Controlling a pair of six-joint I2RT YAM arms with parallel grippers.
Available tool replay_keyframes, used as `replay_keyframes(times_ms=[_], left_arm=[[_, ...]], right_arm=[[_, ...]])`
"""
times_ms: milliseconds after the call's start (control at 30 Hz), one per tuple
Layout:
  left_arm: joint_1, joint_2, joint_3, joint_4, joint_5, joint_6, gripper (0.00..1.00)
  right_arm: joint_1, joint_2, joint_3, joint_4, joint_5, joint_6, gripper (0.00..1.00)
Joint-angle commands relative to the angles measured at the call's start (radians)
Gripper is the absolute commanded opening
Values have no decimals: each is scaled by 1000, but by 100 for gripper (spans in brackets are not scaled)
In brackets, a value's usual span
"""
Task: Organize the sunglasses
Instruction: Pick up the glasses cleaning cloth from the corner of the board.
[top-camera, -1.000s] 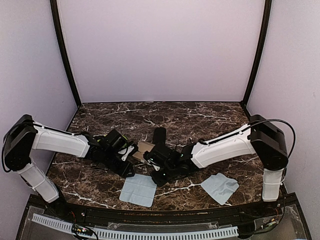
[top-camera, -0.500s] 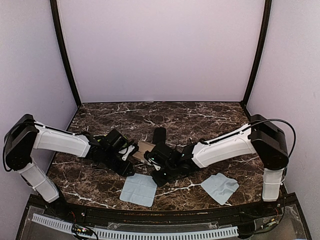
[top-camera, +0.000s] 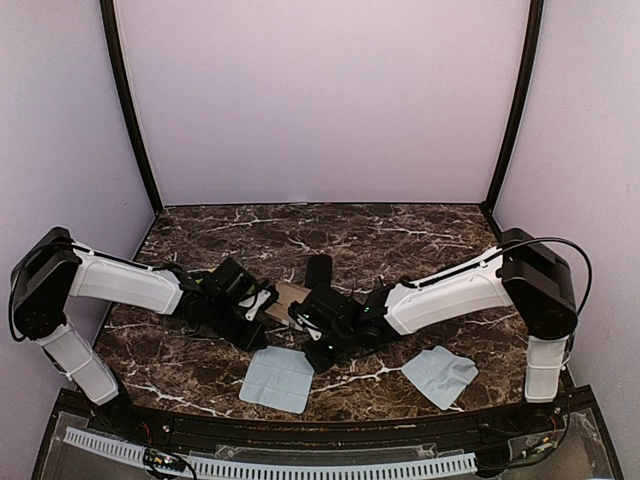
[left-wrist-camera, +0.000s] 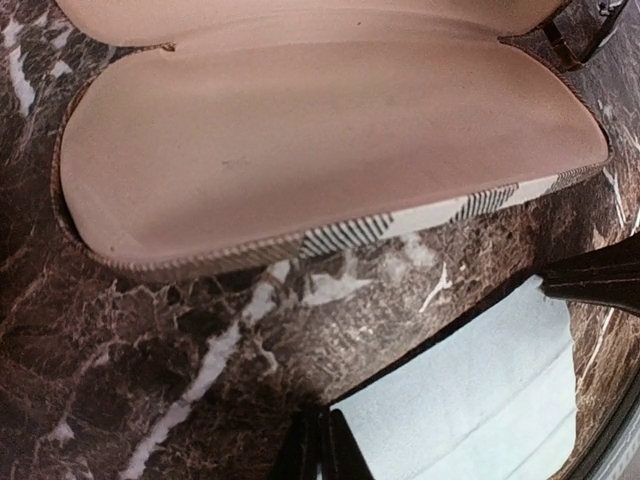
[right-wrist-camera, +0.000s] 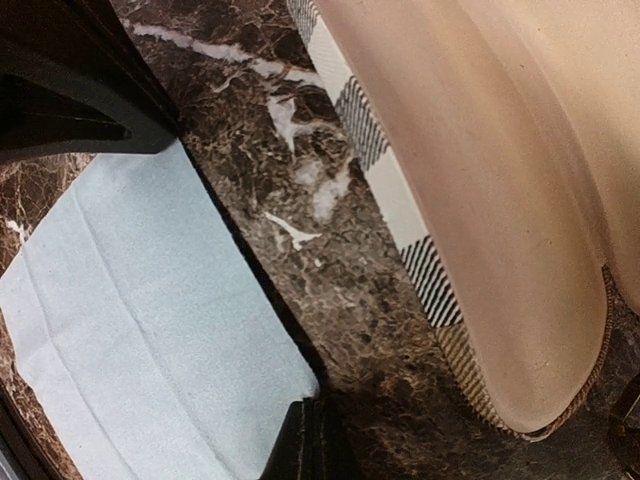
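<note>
Closed left jaws, open striped case (left-wrist-camera: 330, 130)

Soft, even light fell from above; the dark table (top-camera: 400, 225) showed little glare, wrist views perhaps slightly blurred.

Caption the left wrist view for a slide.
Open striped case, tan-lined, on the marble table; light blue cloth beside it, left gripper shut near its corner.

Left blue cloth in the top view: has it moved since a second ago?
No. The left cloth keeps its spot by the table's near edge.
</note>
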Motion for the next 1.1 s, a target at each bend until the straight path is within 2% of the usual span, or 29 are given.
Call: replay_keyframes(times_ms=[0,267,600,800,1067], left_arm=[[-6,-18,-20,-2,-11,-2,2],[-55,-42,-37,67,-17,-58,0],[-90,-35,-17,109,-89,-101,0],[-89,-38,11,129,-160,-71,0],[-89,-24,34,148,-158,-24,0]], right_arm=[[-15,-26,-28,-9,-10,-7,0],[-47,-63,-56,-10,-5,-19,0],[-81,-113,-99,-58,18,-95,0],[-83,-112,-85,-60,2,-121,0],[-80,-119,-86,-35,-21,-114,0]])
